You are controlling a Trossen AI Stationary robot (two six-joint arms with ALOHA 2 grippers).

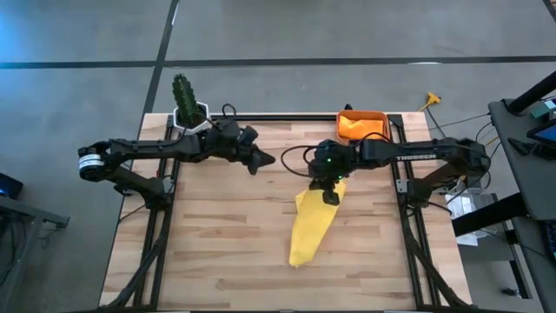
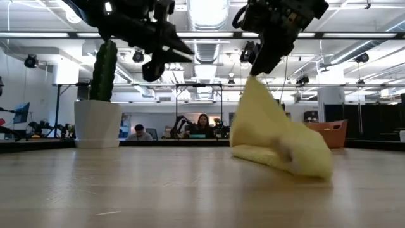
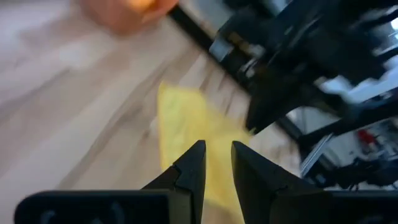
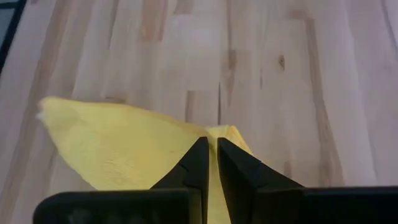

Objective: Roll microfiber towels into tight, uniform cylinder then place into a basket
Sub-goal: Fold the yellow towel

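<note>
Right arm reaches from the bench's right edge toward its centre, wrist bent downward; the right end effector (image 1: 331,196) is pinched closed on one corner of the yellow towel (image 1: 314,228), lifting that corner clear of the bench (image 1: 217,252). In the low view the towel (image 2: 278,142) hangs from the end effector (image 2: 255,68) as a slanting peak, its lower part lying crumpled on the wood. From above, the cloth runs as a long tapering strip from the grip toward the bench's near edge.

Left arm extends from the left edge across the far part of the bench, held above the surface; the left end effector (image 1: 263,160) points toward the right arm, its fingers (image 3: 193,168) narrowly parted and holding nothing.

The orange towel (image 1: 358,127) lies in the salmon-red basket (image 1: 382,116) at the far right corner. A white pot with a cactus (image 1: 186,100) stands at the far left corner.

Surface: pale wood planks on a dark frame. Beyond, an open workroom with ceiling strip lights; two seated people (image 2: 201,126) show in the distance.
</note>
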